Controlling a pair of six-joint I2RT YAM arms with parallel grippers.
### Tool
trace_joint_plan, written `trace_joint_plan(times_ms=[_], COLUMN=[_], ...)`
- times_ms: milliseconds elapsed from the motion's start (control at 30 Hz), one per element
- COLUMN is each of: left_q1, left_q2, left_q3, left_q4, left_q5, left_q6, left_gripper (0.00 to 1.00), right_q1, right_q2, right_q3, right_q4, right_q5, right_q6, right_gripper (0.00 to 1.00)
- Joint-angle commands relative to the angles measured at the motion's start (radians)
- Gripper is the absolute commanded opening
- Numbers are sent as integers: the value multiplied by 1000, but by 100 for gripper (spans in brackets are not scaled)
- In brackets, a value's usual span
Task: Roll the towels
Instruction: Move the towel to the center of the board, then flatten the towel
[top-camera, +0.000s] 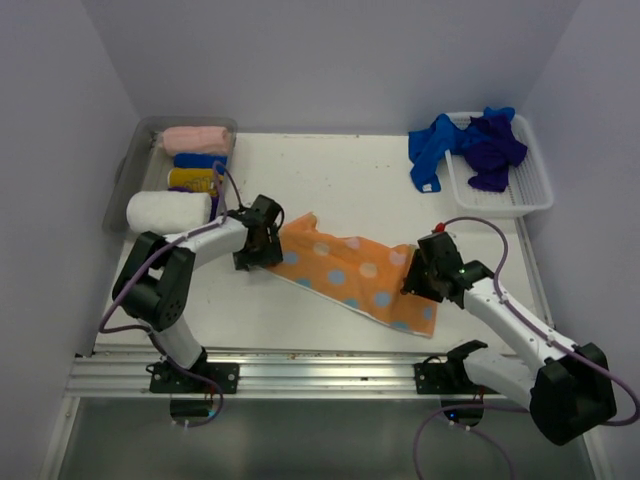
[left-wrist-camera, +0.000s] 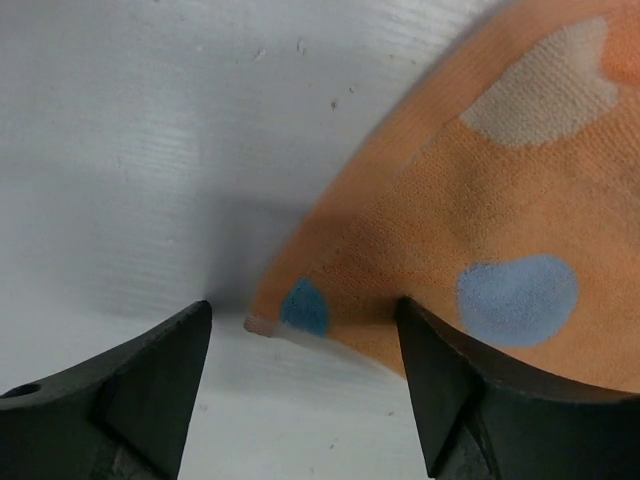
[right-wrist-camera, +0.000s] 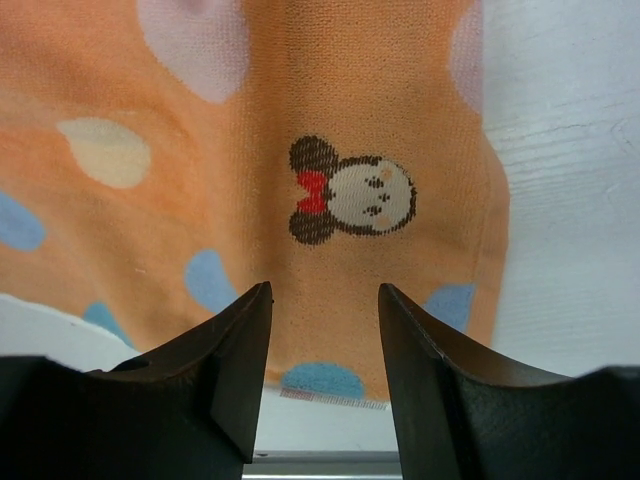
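A peach-orange towel (top-camera: 350, 272) with blue and white dots lies flat as a long strip across the middle of the table. My left gripper (top-camera: 258, 255) hovers over its left end, open; in the left wrist view the towel's corner (left-wrist-camera: 290, 315) lies between the fingers, gripper (left-wrist-camera: 305, 340). My right gripper (top-camera: 415, 280) is over the right end, open, straddling the towel's near edge (right-wrist-camera: 330, 385) below a mouse-face print (right-wrist-camera: 350, 198), gripper (right-wrist-camera: 325, 330). A royal blue towel (top-camera: 430, 150) and a dark purple one (top-camera: 493, 150) lie crumpled at the back right.
The white lattice basket (top-camera: 535, 195) at the back right holds the purple towel, and the blue one hangs over its left rim. A clear bin (top-camera: 125, 185) at the back left holds rolled towels: pink (top-camera: 195, 139), blue (top-camera: 198, 160), yellow (top-camera: 190, 178), white (top-camera: 168, 211).
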Motion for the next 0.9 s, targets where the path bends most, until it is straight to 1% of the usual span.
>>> trace_joint_plan(times_ms=[0,33,100,133,200,233,267,300,367,500,567,667,700,767,800,833,867], left_q1=[49,53,56,55,56,56,56,56,59,59,61,59,59,59,61,61,59], left_q2=[57,68,85,83,66,59,42,33,7,-44,-76,-110,-116,-121,-121,-122,-121], left_q3=[18,21,30,24,16,13,10,9,7,-10,-24,-40,-44,-41,-41,-36,-34], left_q4=[130,136,141,144,147,144,139,129,116,107,107,107,107,107,107,107,104], left_q5=[12,35,52,73,82,83,78,75,67,63,66,52,52,50,47,47,46], left_q6=[-10,-4,1,4,2,2,4,4,1,-7,-10,-24,-33,-40,-45,-48,-47], left_gripper=[75,65,51,35,21,8,3,0,0,0,0,0,0,0,0,0,0], right_q1=[-20,-24,-29,-38,-46,-52,-72,-84,-119,-173,-184,-184,-183,-183,-183,-190,-199], right_q2=[31,60,97,138,190,218,285,317,428,569,580,481,398,320,240,212,188], right_q3=[-38,-39,-41,-38,-15,-4,22,40,101,233,291,277,264,211,186,134,119], right_q4=[87,101,150,167,223,242,259,293,336,341,303,278,263,206,189,175,117], right_q5=[32,29,30,32,35,35,29,21,6,-39,-48,-47,-41,-10,-1,-4,-17], right_q6=[46,47,49,49,37,29,9,-2,-37,-85,-106,-117,-114,-94,-80,-53,-39], right_gripper=[50,50,50,50,50,50,50,50,50,50,50,53,54,56,57,59,60])
